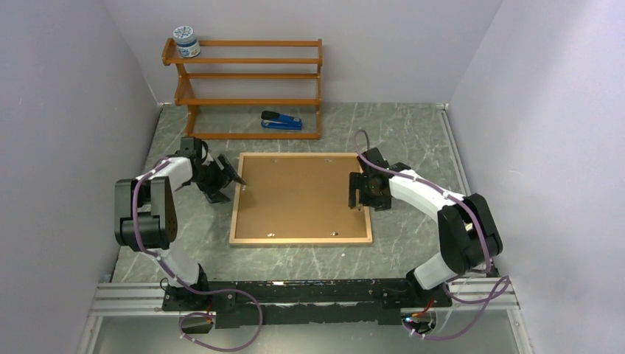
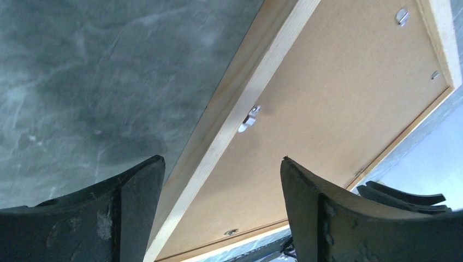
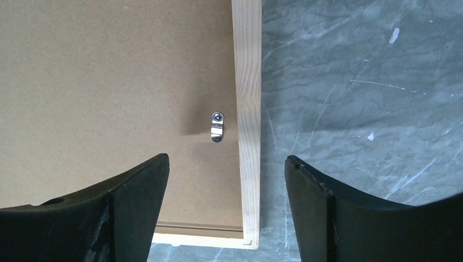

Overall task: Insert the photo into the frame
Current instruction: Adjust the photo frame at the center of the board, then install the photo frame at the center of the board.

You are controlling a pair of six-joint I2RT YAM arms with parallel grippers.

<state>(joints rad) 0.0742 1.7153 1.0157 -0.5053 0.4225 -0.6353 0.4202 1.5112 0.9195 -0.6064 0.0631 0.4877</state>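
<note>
Nearest you, both arms reach in over the frame (image 1: 302, 240), which lies flat, back upward, on the table (image 1: 413, 140). The left gripper (image 1: 228, 184) hangs just off the frame's left edge and the right gripper (image 1: 359, 199) over its right edge. Both have their jaws wide apart and hold nothing.

The frame holds the brown backing board (image 1: 295, 195), seated inside the moulding. The photo appears in no view. It may lie under the board, but you cannot tell.

Each wrist camera looks down on a small metal turn clip (image 3: 217, 126) at its side of the board, so the step in hand looks like working the clips. Whether they lock the board you cannot tell. If the photo is not inside, your next move calls for turning each clip clear with one fingertip, then lifting the board by an edge without dragging the frame.

Farther back stands the shelf rack (image 1: 250, 77). A jar (image 1: 186, 42) sits at the left end of its top shelf. A blue stapler (image 1: 281, 121) lies at its foot, on the lowest tier or the table.
</note>
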